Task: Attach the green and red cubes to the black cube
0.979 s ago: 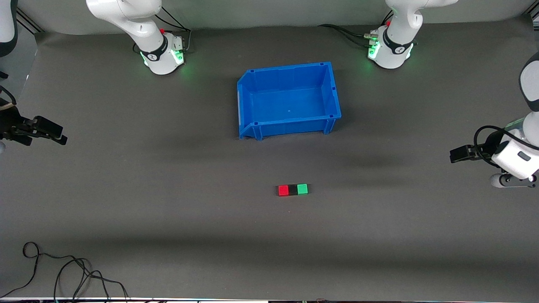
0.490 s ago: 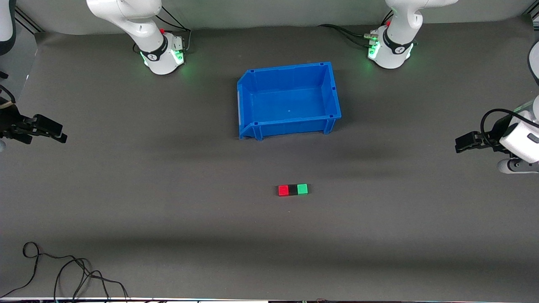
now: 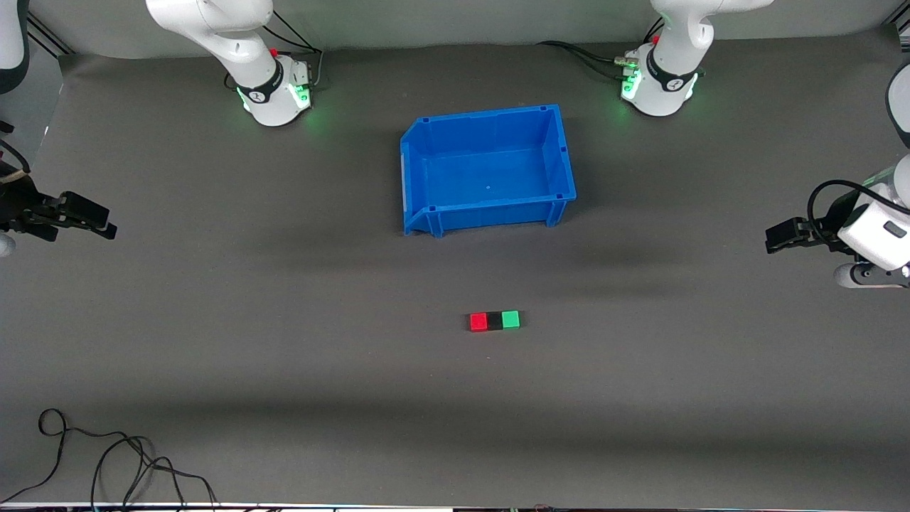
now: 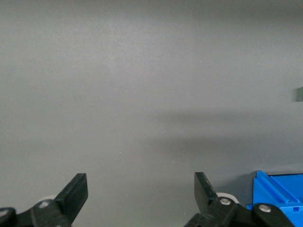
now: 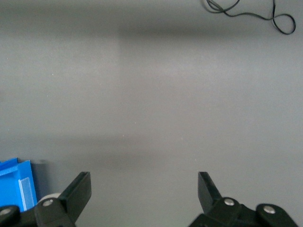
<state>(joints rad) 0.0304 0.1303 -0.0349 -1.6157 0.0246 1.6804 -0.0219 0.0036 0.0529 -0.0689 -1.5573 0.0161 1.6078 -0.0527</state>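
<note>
The red cube [image 3: 478, 322], the black cube [image 3: 494, 321] and the green cube [image 3: 510, 320] were lined up in a short row on the grey mat [image 3: 284, 341]. The black cube was in the middle, and each coloured cube was pressed against it. The row was found nearer to the front camera than the blue bin [image 3: 426, 171], which had nothing in it.

The left gripper [image 3: 778, 236] was held over the mat at the left arm's end of the table, with its fingers [image 4: 75, 191] spread wide and nothing held. The right gripper [image 3: 99, 220] was held over the right arm's end, with its fingers [image 5: 78, 189] also wide apart and nothing held.

A black cable [image 3: 106, 462] was seen at the near edge.
</note>
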